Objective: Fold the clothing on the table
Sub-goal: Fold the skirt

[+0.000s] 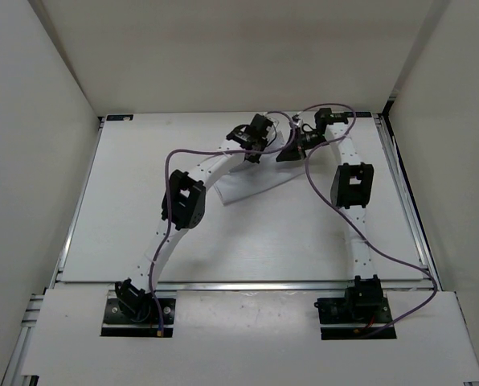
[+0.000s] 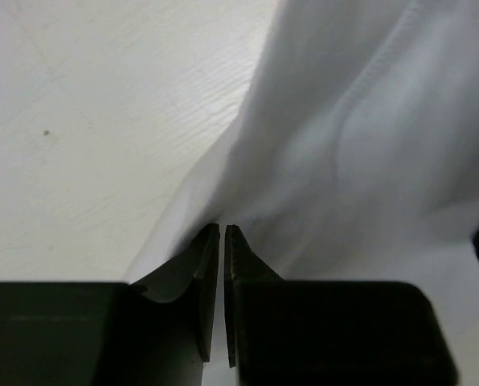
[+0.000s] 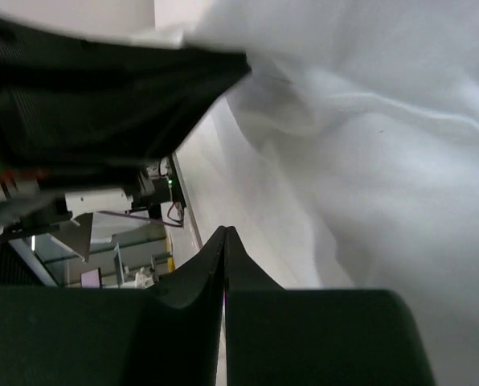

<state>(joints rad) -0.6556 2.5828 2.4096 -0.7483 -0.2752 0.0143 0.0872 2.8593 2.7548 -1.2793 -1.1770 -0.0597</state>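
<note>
White worktop (image 1: 127, 217) carries the clothing (image 1: 251, 183) at upper centre of the overhead view. I read the left pincer (image 2: 223, 228) as narrow, apparently pinching it; the right pincer (image 3: 224, 233) is fully closed alongside.

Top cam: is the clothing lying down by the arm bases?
No, the clothing is at the far half of the table, well away from the arm bases.
</note>
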